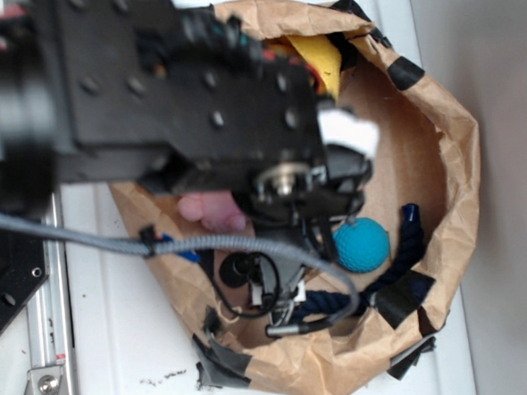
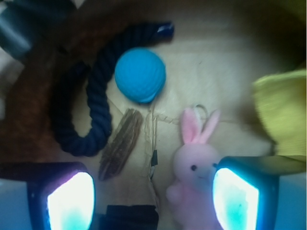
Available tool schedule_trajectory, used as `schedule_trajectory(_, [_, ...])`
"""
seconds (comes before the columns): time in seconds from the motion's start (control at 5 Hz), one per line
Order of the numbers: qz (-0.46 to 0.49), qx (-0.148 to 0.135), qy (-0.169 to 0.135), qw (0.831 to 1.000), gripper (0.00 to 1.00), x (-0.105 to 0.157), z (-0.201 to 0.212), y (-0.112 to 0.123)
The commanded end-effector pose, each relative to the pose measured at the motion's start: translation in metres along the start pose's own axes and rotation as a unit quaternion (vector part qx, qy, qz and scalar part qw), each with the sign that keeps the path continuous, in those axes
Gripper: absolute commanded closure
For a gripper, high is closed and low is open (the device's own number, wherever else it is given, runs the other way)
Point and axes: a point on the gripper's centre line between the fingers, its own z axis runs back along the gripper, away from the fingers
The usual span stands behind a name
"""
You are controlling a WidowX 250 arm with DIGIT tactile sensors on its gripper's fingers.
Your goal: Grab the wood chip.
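we see our gripper (image 2: 153, 196) wide open, holding nothing | wood chip (image 2: 121, 143) lies between rope (image 2: 91, 96) and pink bunny (image 2: 194, 177)

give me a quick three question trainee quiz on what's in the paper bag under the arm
1. True or false: the wood chip lies between the navy rope and the pink bunny.
2. Which thing sits just above the chip's upper end in the wrist view? A) teal ball B) yellow cloth C) the bunny
3. Fill in: the hand is ____ and holds nothing.

Key: 1 true; 2 A; 3 open. The chip lies flat on the paper bag floor, nearer the left finger than the right.
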Motion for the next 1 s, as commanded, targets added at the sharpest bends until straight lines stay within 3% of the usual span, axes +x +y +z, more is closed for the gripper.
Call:
schedule_trajectory(0.0, [-0.052, 0.016, -0.011, 0.998, 0.0, 0.003, -0.037, -0.027])
schedule_trajectory(0.2, [-0.076, 0.033, 0.0, 0.997, 0.0, 0.002, -0.062, -0.04])
schedule_trajectory(0.6, [-0.075, 0.051, 0.034, 0.995, 0.0, 0.001, -0.101, -0.038])
schedule_trajectory(0.8, [-0.056, 0.043, 0.039, 0.997, 0.64, 0.0, -0.105, -0.033])
